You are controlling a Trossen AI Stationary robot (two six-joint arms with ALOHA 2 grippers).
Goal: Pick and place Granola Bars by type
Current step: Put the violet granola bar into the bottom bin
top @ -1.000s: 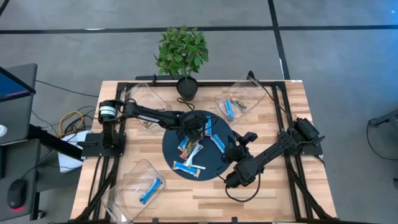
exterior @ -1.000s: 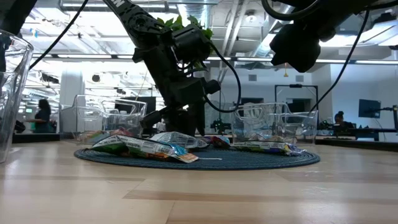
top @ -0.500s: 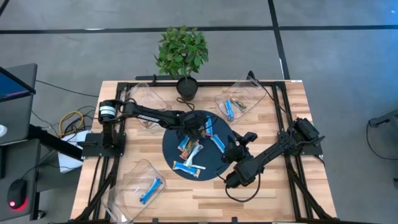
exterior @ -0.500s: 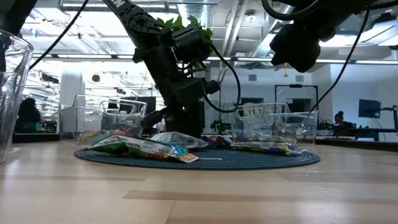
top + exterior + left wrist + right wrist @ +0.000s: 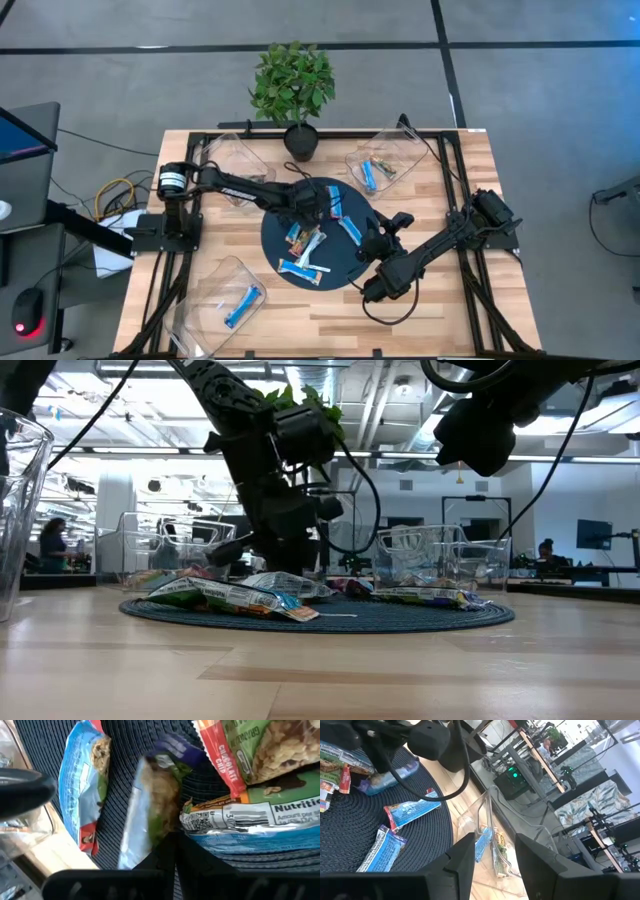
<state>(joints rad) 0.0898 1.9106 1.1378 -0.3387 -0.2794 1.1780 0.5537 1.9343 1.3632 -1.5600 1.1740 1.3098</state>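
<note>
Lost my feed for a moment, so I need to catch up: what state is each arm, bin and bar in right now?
Left gripper: shut on purple-ended bar, over the mat.
Right gripper: open, empty, at the mat's right edge.
Back-right bin: holds bars.
Front-left bin: holds one blue bar.
Back-left bin: contents unclear.

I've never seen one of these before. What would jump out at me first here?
Probably the round dark mat mid-table, littered with bright granola bars. The left gripper is down over the mat's far side, jaws shut on a purple-ended bar. The right gripper hangs open at the mat's right edge; a potted plant stands behind.
</note>
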